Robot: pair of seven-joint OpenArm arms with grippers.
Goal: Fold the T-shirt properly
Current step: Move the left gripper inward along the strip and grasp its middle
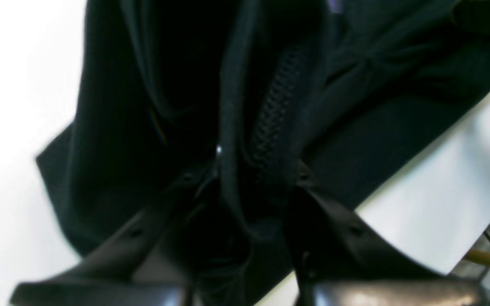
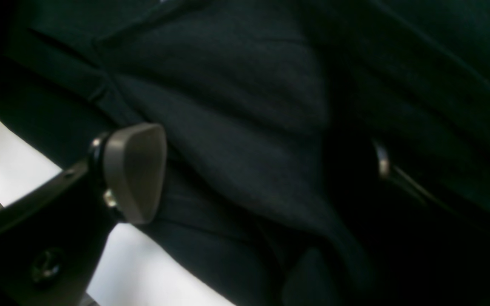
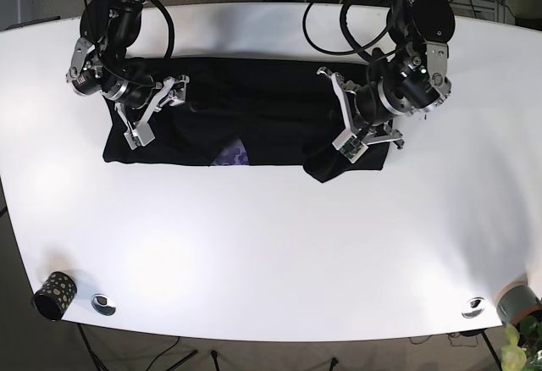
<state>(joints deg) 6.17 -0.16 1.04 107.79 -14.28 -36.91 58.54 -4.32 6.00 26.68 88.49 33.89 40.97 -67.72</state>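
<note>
A black T-shirt lies spread sideways across the far half of the white table, with a small purple patch at its near hem. My left gripper is over the shirt's right end. In the left wrist view the left gripper has its fingers pinched on a bunched fold of the T-shirt. My right gripper is over the shirt's left end. It stands open, a ridge of the T-shirt between its grey pad and the shadowed far finger.
A black speckled cup and a metal disc sit at the near left corner. Another disc and a potted plant are at the near right. Cables run along the back edge.
</note>
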